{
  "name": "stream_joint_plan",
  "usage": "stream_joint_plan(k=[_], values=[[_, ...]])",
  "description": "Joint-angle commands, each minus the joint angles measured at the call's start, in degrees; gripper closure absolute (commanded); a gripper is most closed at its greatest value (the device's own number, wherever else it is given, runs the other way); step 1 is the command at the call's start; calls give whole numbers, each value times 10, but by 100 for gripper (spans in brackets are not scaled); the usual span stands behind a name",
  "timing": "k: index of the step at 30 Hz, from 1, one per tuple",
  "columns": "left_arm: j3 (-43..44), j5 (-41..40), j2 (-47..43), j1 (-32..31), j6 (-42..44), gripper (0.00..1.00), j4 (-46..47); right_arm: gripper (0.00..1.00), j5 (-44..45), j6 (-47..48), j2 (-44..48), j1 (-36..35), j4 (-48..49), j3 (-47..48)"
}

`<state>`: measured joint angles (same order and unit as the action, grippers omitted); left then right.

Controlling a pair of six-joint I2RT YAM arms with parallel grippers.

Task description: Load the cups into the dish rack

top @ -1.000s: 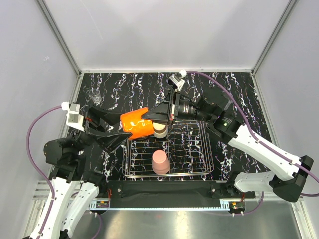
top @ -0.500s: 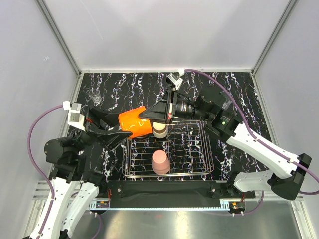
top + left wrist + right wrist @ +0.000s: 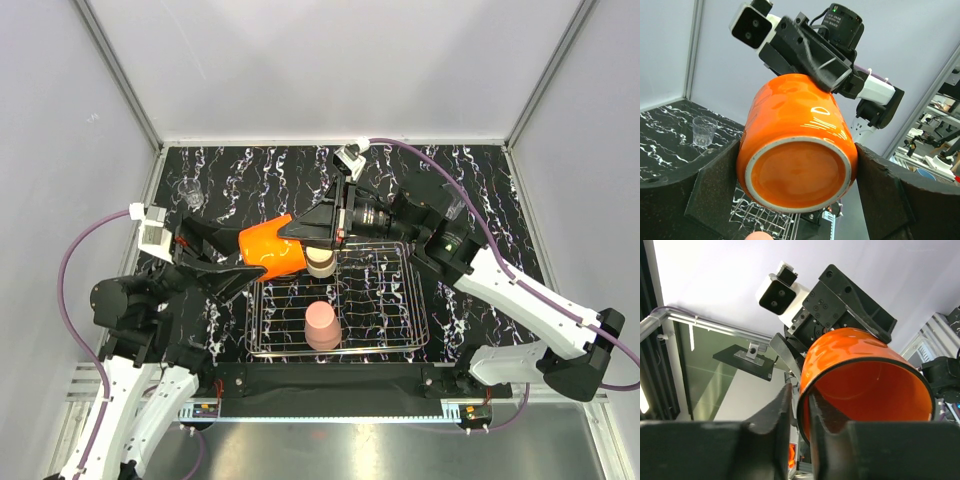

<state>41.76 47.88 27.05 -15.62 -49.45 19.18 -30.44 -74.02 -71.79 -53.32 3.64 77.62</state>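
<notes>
Dish rack (image 3: 400, 300): left gripper (image 3: 245, 258) clamped on the body, right gripper (image 3: 290, 232) letting go of the rim of the orange cup (image 3: 270, 248), tilted above the rack's far-left corner; pink tumbler (image 3: 322, 325) and cream cup (image 3: 320, 264) loaded inside; clear glass (image 3: 190, 193) beyond its far-left, unloaded.

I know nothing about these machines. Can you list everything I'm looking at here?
orange cup: one, orange, tipped on its side in the air, held by the left claw, the right one just letting go
cream cup: one, cream with brown band, in the rack, far left
pink tumbler: one, pale pink, in the rack, near middle
clear glass: one plainly seen, on the table, far left
dish rack: one, silver wire, table centre
table: one, black marbled
left claw: black, around the cup's base
right claw: black, letting go of the cup's rim
</notes>
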Motion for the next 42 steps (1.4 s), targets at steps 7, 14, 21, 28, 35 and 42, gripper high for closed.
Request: stream_joint_plan(k=[7, 14, 21, 28, 35, 42], values=[[13, 11, 20, -6, -33, 100, 8, 38, 28, 27, 21, -12, 24, 36], [17, 5, 20, -6, -46, 100, 23, 22, 26, 28, 24, -12, 13, 31], [28, -16, 13, -6, -47, 100, 13, 3, 23, 39, 30, -12, -26, 24], [31, -21, 20, -6, -62, 100, 23, 0, 19, 44, 37, -12, -49, 9], [67, -37, 19, -6, -22, 100, -61, 0, 92, 108, 55, -12, -164, 32], [158, -92, 33, -6, 114, 100, -314, 0, 372, 186, 108, -12, -455, 97]])
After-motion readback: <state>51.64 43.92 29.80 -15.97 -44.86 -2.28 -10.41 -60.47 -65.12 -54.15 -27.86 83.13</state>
